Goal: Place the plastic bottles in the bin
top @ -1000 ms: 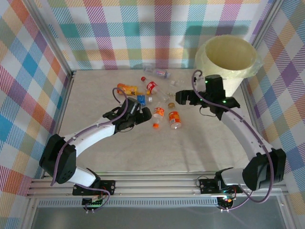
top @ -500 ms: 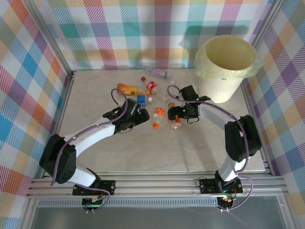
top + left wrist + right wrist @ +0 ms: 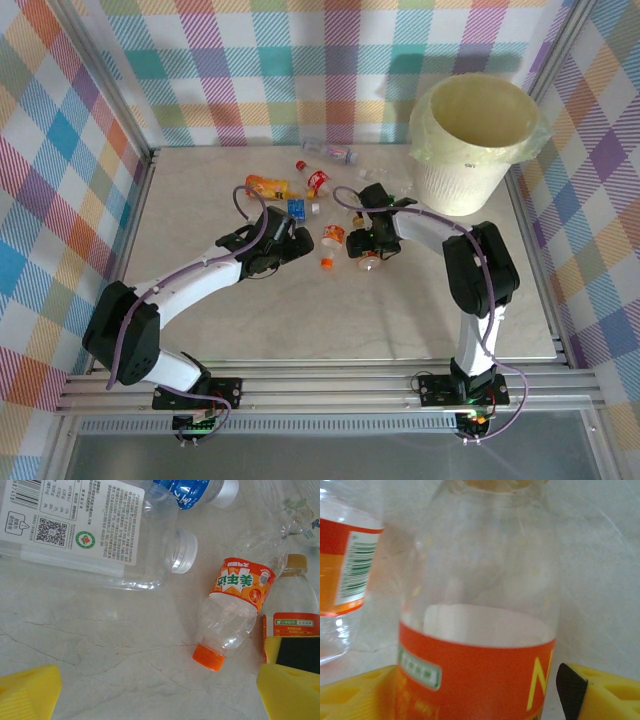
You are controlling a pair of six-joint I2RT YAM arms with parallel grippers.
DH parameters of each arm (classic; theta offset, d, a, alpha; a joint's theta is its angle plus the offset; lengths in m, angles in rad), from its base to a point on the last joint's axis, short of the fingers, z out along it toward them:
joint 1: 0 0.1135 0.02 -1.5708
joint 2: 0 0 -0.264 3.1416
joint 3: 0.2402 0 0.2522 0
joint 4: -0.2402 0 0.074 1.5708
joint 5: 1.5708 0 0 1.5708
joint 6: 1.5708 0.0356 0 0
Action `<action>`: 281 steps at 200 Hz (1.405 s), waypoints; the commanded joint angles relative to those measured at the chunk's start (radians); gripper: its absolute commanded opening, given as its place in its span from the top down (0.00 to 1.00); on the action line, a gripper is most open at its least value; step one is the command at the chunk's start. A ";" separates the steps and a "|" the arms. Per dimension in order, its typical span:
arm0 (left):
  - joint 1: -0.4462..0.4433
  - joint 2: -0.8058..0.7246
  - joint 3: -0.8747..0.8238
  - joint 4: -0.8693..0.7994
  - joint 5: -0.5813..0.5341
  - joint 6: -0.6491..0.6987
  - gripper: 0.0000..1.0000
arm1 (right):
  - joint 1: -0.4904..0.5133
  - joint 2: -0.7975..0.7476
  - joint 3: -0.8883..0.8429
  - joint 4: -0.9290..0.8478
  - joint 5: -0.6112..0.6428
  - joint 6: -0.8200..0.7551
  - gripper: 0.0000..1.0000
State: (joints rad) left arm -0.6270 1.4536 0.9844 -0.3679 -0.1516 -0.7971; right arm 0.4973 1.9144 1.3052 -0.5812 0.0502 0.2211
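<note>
Cream plastic, round and lined with a thin crinkled yellowish bag, the bin holds no bottle in the part of its inside I can see, so I judge nearly everything is left to do. Small clear plastic bottles, some orange-filled, with glossy red, orange and blue labels, lie scattered on the pale marbled worktop left of the bin. My right pincer straddles a clear cylindrical bottle with an orange-red label, just left of the bin. Whether it presses the bottle yet I cannot tell. My left pincer, farther left of the bin, gapes wide and holds nothing.
</note>
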 commanded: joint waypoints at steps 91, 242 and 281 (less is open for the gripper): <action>-0.010 -0.010 0.003 -0.007 0.017 -0.011 0.00 | 0.006 -0.082 -0.077 0.039 0.114 0.040 0.54; -0.009 -0.094 -0.064 0.265 0.176 0.039 0.00 | -0.100 -0.502 -0.082 0.219 -0.027 0.081 0.62; -0.010 -0.150 -0.103 0.336 0.195 0.068 0.00 | -0.221 -0.534 0.023 0.221 -0.174 0.094 0.62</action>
State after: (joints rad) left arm -0.6270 1.3586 0.9104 -0.1120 0.0162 -0.7662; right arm 0.3420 1.4250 1.2423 -0.3931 0.0032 0.3004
